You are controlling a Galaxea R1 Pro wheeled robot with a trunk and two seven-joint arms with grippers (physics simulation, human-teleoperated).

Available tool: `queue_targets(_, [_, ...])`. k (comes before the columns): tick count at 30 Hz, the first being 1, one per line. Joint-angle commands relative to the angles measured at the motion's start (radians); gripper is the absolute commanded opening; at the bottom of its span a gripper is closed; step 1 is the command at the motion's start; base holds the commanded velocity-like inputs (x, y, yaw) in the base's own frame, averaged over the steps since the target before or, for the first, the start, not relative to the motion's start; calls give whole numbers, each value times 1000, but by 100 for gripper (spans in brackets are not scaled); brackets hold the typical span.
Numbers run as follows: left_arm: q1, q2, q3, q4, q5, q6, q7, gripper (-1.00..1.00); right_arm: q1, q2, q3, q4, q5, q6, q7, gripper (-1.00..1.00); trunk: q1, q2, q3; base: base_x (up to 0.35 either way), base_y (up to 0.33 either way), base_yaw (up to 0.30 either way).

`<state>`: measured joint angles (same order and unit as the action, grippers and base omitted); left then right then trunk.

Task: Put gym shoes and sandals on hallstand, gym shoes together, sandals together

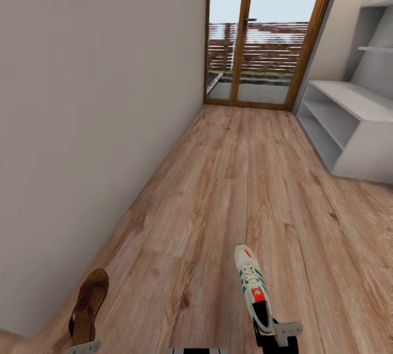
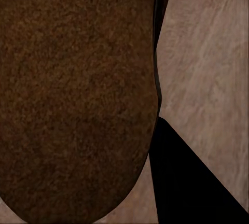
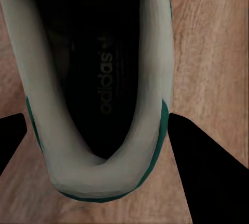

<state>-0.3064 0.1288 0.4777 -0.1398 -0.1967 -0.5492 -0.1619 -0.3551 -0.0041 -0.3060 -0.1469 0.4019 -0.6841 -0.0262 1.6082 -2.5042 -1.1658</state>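
Two shoes aloft over the light brown wood-plank floor (image 1: 234, 179): right gripper (image 1: 278, 336) clamped on the heel of a white trainer with green stripes (image 1: 252, 288), left gripper (image 1: 83, 346) with a flat brown sandal (image 1: 89, 305), jaw state cannot be told. Pale grey shoe rack (image 1: 349, 124) stands far right, near the glass door (image 1: 262, 31)

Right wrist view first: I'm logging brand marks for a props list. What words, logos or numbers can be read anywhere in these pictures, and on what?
"adidas", with a trefoil logo beside it: printed on the dark insole inside the gym shoe, seen in the right wrist view.
A small mark on the same shoe's red tongue patch in the head view is too small to read.
Nothing readable on the sandal, the floor or the hallstand.
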Motion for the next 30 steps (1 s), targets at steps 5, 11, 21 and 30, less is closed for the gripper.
queue_targets(5, [0, 1, 11, 0, -8, -3, -3, -100, -1, 1, -7, 1, 9, -3, 0, -100, 0, 0, -1, 329, -115, -184])
queue_targets(11, [0, 2, 12, 0, -7, -3, -3, -100, -1, 1, -9, 1, 6, -3, 0, -100, 0, 0, -1, 329, -114, -26])
queue_targets(21, [0, 2, 11, 0, -7, -3, -3, -100, -1, 0, -7, 13, 8, -5, 3, -100, 0, 0, -1, 329, -114, -1])
queue_targets(30, [0, 2, 12, 0, -6, -3, -3, -100, -1, 1, -7, 12, 9, -5, 2, -100, 0, 0, -1, 335, -56, 0])
